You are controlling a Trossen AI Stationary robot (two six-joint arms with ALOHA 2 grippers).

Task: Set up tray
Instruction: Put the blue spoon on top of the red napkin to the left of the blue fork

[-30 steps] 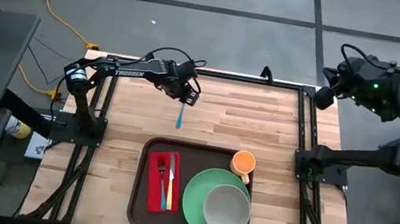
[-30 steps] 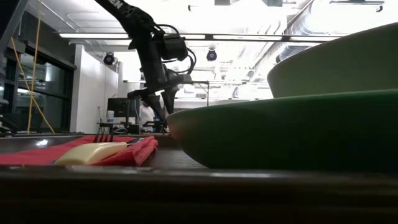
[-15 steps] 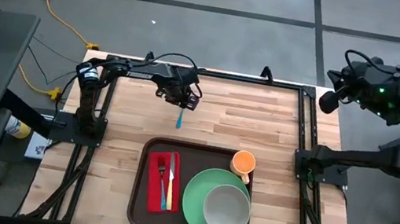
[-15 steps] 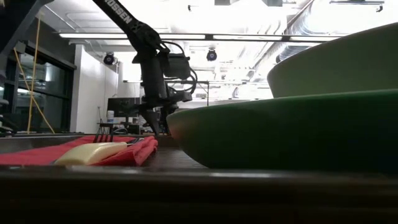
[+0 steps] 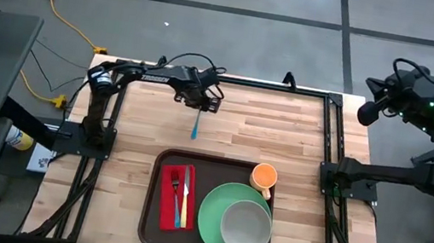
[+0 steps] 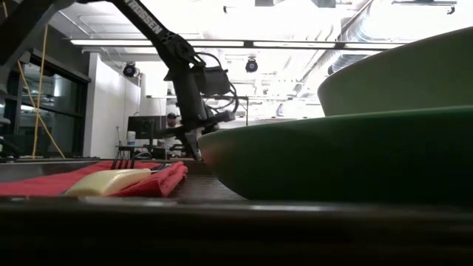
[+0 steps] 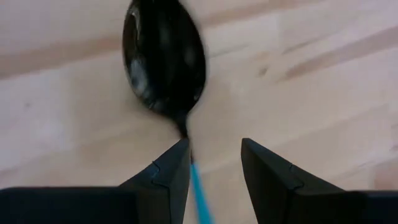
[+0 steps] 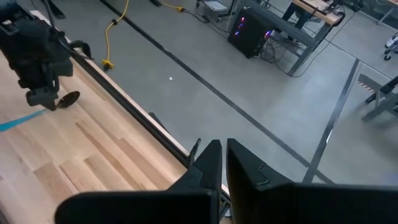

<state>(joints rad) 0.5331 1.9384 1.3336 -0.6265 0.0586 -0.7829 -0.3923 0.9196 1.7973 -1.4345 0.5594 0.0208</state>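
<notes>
Over the blue-handled spoon (image 7: 164, 65), left gripper (image 7: 214, 163) fingers stand wide; right gripper (image 8: 219, 163) fingers closed, off-table.

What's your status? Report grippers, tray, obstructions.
Left gripper open, low over the blue-handled spoon on the table behind the tray. Right gripper shut, parked off the table's far right corner. Tray holds napkin, fork, plate, bowl, cup. Nothing in the way.

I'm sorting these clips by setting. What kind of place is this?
Probably a robotics lab or workshop, not a dining room. The wooden table stands on a bare concrete floor with a yellow cable trailing across it, and a desk with computer gear stands beyond the table.
</notes>
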